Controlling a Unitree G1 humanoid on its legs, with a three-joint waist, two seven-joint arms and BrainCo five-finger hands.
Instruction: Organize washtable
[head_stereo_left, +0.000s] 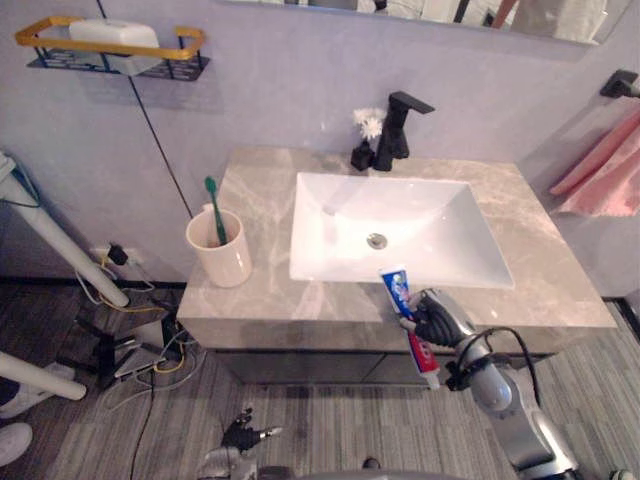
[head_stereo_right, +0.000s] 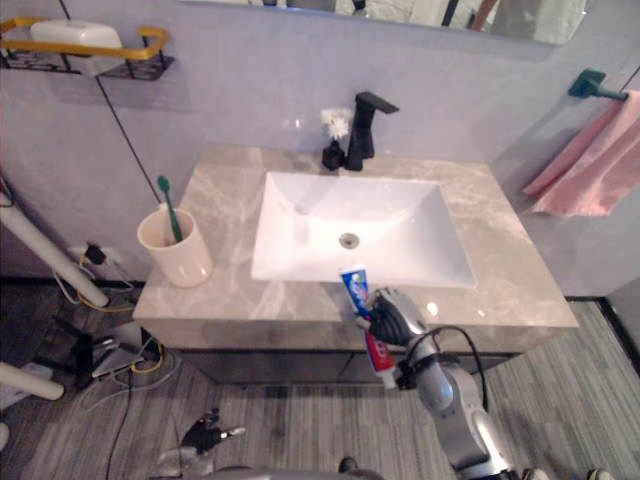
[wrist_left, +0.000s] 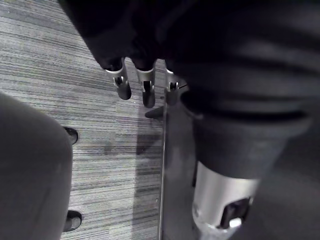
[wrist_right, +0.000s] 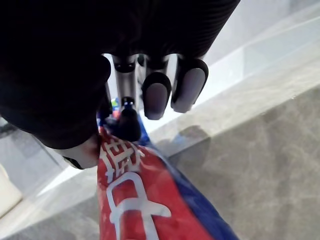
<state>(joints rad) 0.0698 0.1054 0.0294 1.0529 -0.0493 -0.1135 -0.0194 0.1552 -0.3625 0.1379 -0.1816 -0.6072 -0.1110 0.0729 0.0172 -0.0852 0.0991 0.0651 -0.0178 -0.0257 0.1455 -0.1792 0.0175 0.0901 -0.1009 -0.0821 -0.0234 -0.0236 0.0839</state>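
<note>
The right hand (head_stereo_left: 435, 320) is clamped round a toothpaste tube (head_stereo_left: 397, 288) at the counter's (head_stereo_left: 540, 270) front edge, at 6 o'clock of the sink (head_stereo_left: 400, 215). A cup (head_stereo_left: 225, 262) holding a toothbrush (head_stereo_left: 214, 210) stands at 9 o'clock. The left hand (head_stereo_left: 240, 433) hangs low over the floor, fingers relaxed, empty.

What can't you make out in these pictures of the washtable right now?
Toothpaste tube: its middle is wrapped by the right hand in the eye views.
Toothbrush: its lower end is hidden inside the cup.
Pink towel: cut off by the eye views' right edge.
White item on the wall shelf: too small to identify.
</note>
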